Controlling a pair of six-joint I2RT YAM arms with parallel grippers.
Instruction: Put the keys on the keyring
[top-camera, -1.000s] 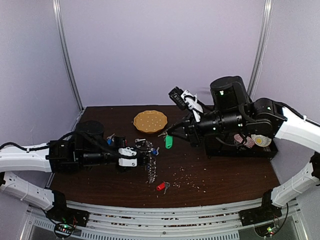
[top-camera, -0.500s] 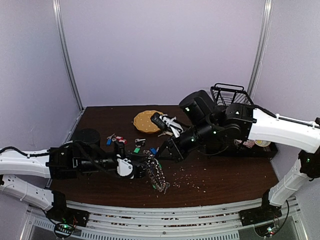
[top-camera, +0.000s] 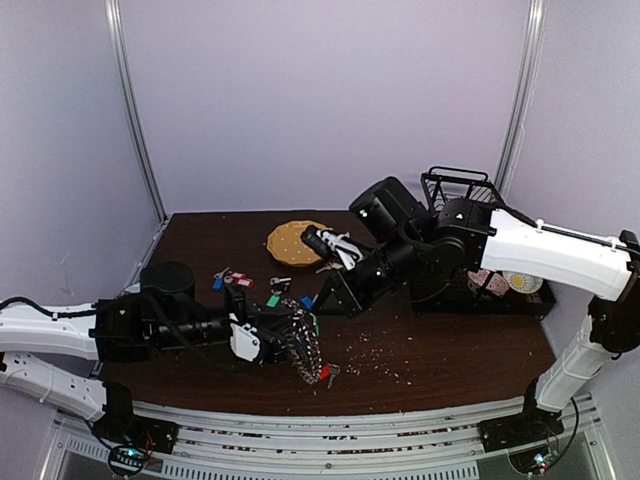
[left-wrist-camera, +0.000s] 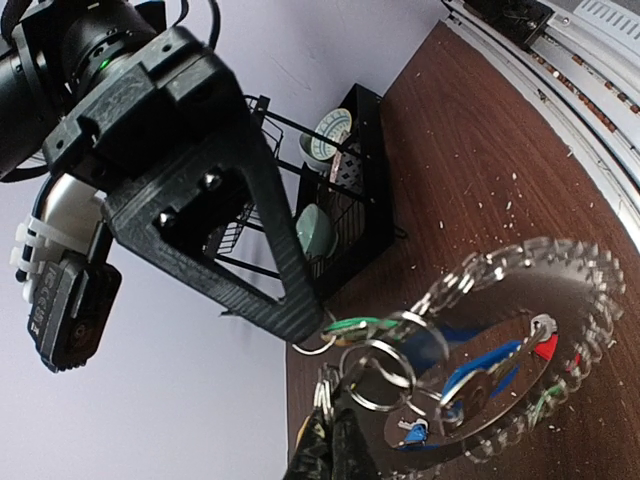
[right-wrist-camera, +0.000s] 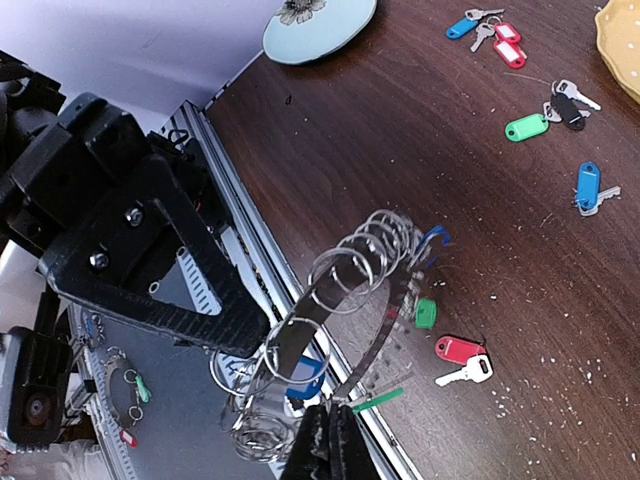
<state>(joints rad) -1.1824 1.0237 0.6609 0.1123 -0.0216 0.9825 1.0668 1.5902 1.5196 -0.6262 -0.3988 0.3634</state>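
- moved a little toward the front over the middle of the tabletop (top-camera: 450, 350) since a second ago: right gripper (top-camera: 322, 298), now tip to tip with left gripper (top-camera: 272, 338); black wire rack (top-camera: 462, 185) at the back right corner no longer covered by that arm.
- keyring (top-camera: 308, 350): large silver wire hoop strung all round with small split rings; held off the wood and tilted, over the front middle of the tabletop near the front edge.
- left jaws closed on the keyring, at a cluster of small split rings.
- right jaws closed as well, pinching the green-tagged key (left-wrist-camera: 355, 323) by its small ring, right against that cluster; cannot tell whether ring and hoop are already linked.
- loose keys (right-wrist-camera: 490, 35) scattered flat on the dark brown wood behind the hoop: blue and red tags together, one green, one black-headed, one blue.
- red-tagged key (right-wrist-camera: 458, 350) lying under the hoop, near the front edge.
- hoop blurred in the left wrist view; coloured tags on it only partly readable.
- round yellow-orange plate (top-camera: 298, 242) with a dimpled face, near the back edge, its right rim hidden behind the right arm.
- inside the rack: pale green bowl (left-wrist-camera: 315, 230) and flowered dish (left-wrist-camera: 327, 132), both on edge.
- pale crumbs (top-camera: 375, 350) sprinkled over the front half of the wood.
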